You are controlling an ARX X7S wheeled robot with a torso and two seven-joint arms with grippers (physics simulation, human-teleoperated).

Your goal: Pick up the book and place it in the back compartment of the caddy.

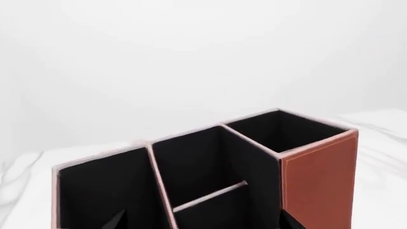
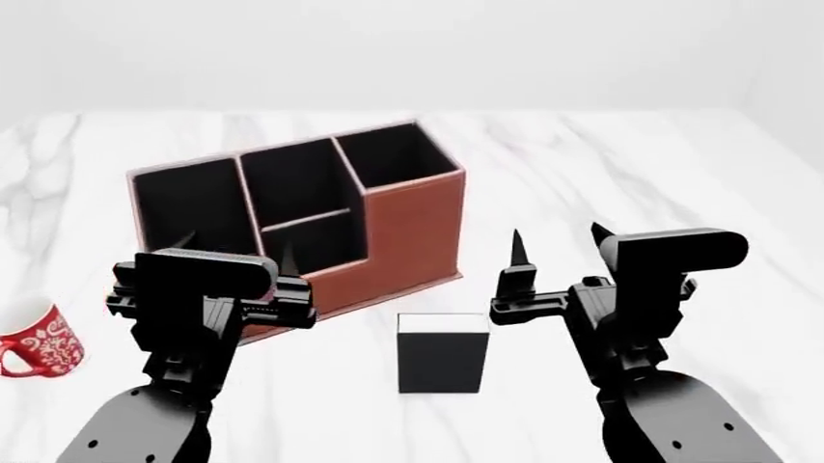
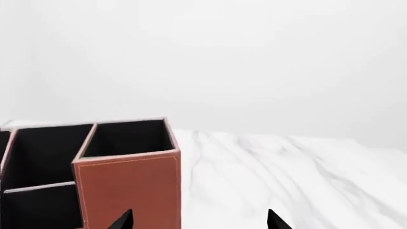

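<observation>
The black book [image 2: 442,352] stands on the marble table in the head view, in front of the caddy's right end. The red-brown caddy [image 2: 409,231] with black cells stands behind it; it also shows in the left wrist view [image 1: 318,176] and the right wrist view [image 3: 130,183]. My left gripper [image 2: 234,254] is open and empty, held in front of the caddy's left part. My right gripper [image 2: 559,243] is open and empty, above and right of the book. In both wrist views only the fingertips [image 1: 114,220] [image 3: 124,220] show, wide apart. The book is out of both wrist views.
A red patterned mug [image 2: 35,338] stands at the table's left edge, left of my left arm. The white marble table [image 2: 618,174] stretches behind and to the right of the caddy. A plain white wall lies beyond.
</observation>
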